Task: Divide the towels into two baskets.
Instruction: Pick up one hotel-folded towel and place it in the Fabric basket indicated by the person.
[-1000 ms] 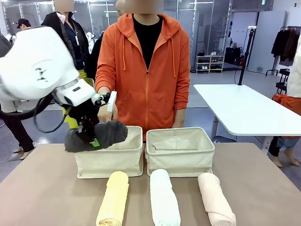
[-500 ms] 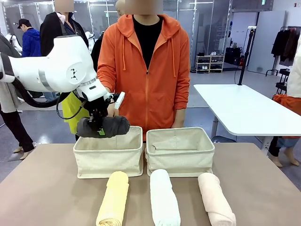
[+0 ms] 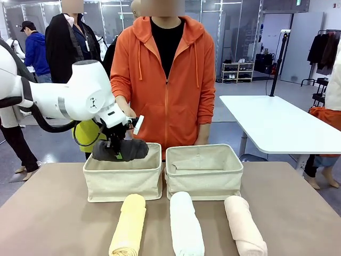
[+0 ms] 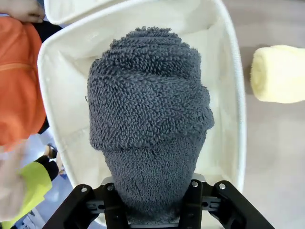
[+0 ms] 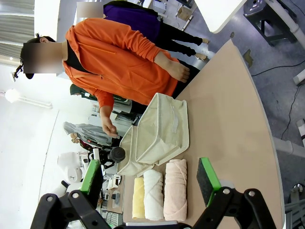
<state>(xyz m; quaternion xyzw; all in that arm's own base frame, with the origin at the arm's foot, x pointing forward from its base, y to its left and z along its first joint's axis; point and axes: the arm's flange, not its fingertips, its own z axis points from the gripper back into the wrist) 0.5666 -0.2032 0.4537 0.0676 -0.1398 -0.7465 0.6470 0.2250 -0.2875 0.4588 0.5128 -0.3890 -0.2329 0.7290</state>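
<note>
Clamping the dark grey towel (image 4: pixel 150 109) between its two fingers, the left pincer (image 3: pixel 118 154) is holding the roll crosswise, straight beneath itself and over the open mouth of the left basket (image 3: pixel 122 181). The towel is showing thick, looped terry pile, rolled into a fat cylinder whose ends are sticking out on either side of the grip. The basket under the pincer is pale beige canvas with soft walls and a rolled rim. Its twin, the right basket (image 3: pixel 205 178), is sitting just to the pincer's right, close against the first. Nearer the robot than the pincer, the yellow towel (image 3: pixel 129 224), white towel (image 3: pixel 186 224) and pink towel (image 3: pixel 244 226) are lying side by side on the brown tabletop (image 3: pixel 53 213). The right pincer (image 5: pixel 150 179) is hanging with its green pads wide apart, gripping nothing.
</note>
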